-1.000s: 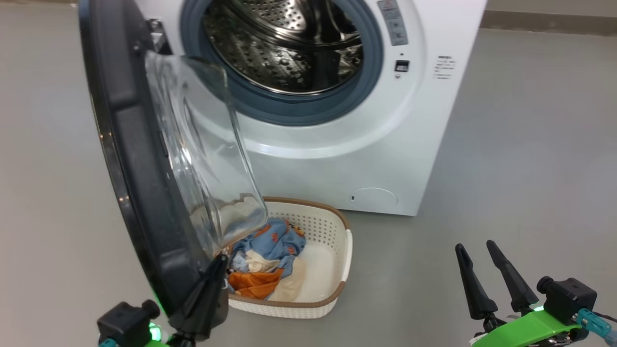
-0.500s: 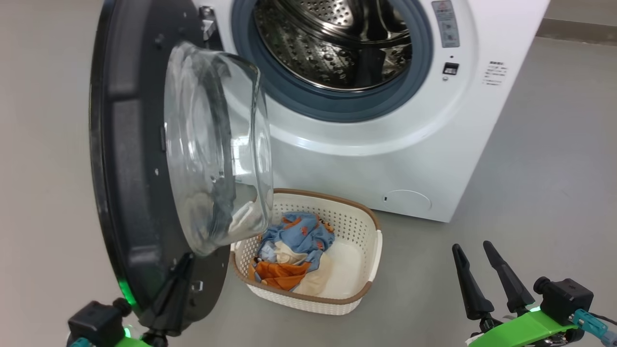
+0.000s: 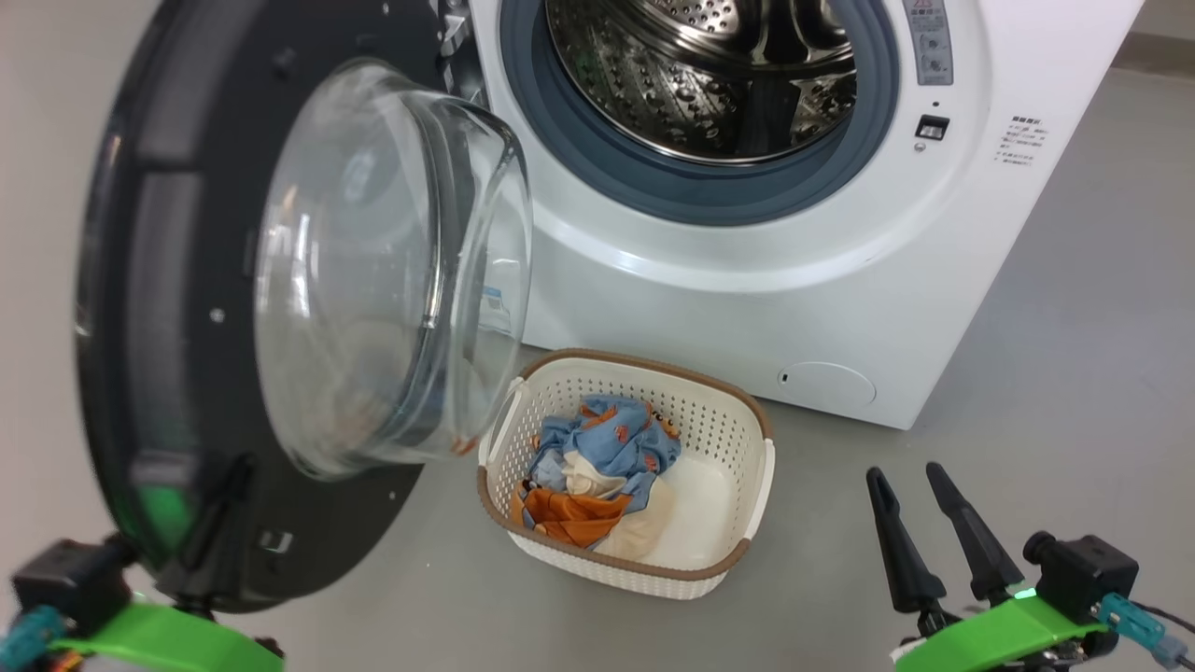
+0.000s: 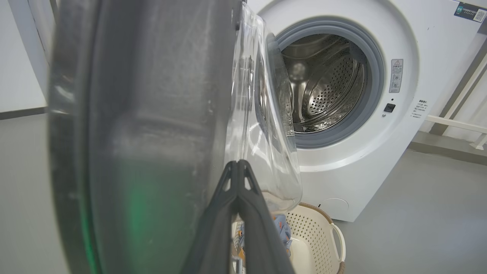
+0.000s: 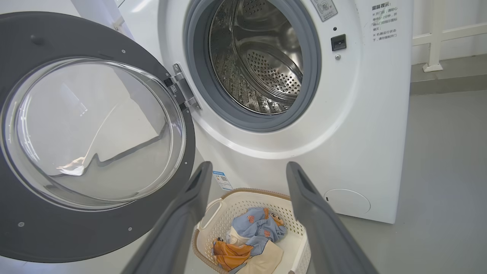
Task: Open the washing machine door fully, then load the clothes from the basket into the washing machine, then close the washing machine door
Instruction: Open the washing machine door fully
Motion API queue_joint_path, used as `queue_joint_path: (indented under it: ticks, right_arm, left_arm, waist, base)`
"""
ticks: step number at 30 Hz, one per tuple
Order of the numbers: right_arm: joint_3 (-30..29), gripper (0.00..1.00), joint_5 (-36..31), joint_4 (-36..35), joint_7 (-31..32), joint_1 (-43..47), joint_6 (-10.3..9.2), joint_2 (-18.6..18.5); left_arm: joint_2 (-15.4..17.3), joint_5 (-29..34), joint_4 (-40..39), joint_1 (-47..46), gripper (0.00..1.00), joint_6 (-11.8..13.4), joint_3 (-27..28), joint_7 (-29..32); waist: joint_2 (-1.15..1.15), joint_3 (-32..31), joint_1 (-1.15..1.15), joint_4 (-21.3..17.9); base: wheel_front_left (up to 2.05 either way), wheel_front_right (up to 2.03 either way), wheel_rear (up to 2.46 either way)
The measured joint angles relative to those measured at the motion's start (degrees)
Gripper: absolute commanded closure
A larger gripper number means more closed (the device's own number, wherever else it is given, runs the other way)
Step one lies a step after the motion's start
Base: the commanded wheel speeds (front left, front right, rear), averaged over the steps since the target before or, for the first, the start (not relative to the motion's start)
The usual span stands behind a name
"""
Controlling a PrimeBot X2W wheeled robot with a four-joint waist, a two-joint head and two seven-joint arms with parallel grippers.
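Fingers (image 4: 243,213) of the left gripper (image 4: 237,164) are pressing flat against each other with nothing between them. They are pointing up along the lower inner face of the large round glossy black washing machine door (image 3: 154,280). Whether they are actually touching it cannot be told. A green glow is reflecting off the door's dark surface beside them.

The two long dark fingers (image 3: 894,541) of the right gripper (image 3: 904,471) are standing wide apart and gripping nothing. They are hovering over the grey floor (image 3: 1074,392), to the right of the basket and apart from it.

The door is hanging open on its metal hinge (image 5: 182,89) at the left side of the opening. Its clear domed glass bowl (image 3: 373,271) is bulging out toward the machine front.

The white boxy front-loading washing machine (image 3: 747,308) is showing its grey rubber gasket (image 3: 597,159) and steel perforated drum (image 3: 709,75) through the open mouth. A round service flap (image 3: 826,385) is sitting low on its front.

The small rectangular cream plastic basket with perforated sides and brown rim (image 3: 644,362) is resting on the floor just in front of the machine, beside the lower edge of the glass bowl. The soft clothes, light blue with orange prints plus orange and cream pieces (image 3: 597,467), are lying heaped inside it toward its left half.
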Motion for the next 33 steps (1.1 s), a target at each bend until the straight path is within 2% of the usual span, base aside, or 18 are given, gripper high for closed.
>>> queue_joint_path:
  ticks: [9, 18, 23, 33]
  right_arm:
    - [-0.41, 0.0, -0.48, 0.05, 0.0, -1.99, 0.0, 0.8]
    - [-1.31, 0.0, -1.69, 0.34, 0.0, -4.64, 0.0, 1.08]
    - [-1.7, 0.0, -2.14, 0.74, 0.0, -5.55, 0.0, 1.3]
    - [-1.97, 0.0, -3.03, 1.12, 0.0, -8.04, 0.0, 1.77]
  left_arm:
    - [2.41, -2.08, 6.78, -4.72, 1.0, -0.67, 3.0, 0.12]
    - [4.09, -2.78, 17.9, -12.51, 1.0, -3.52, 3.18, -2.13]
    - [5.41, -3.03, 22.52, -16.24, 1.0, -4.6, 1.36, -3.71]
    - [9.04, -4.86, 30.94, -23.7, 1.0, -5.05, -4.09, -5.93]
  waist:
    - [0.0, 1.99, 0.0, 1.15]
    - [0.0, 4.54, 0.0, 3.8]
    - [0.0, 6.06, 0.0, 5.14]
    - [0.0, 8.45, 0.0, 7.53]
  base:
    - [0.0, 0.0, 0.0]
    - [0.0, 0.0, 0.0]
    - [0.0, 0.0, 0.0]
    - [0.0, 0.0, 0.0]
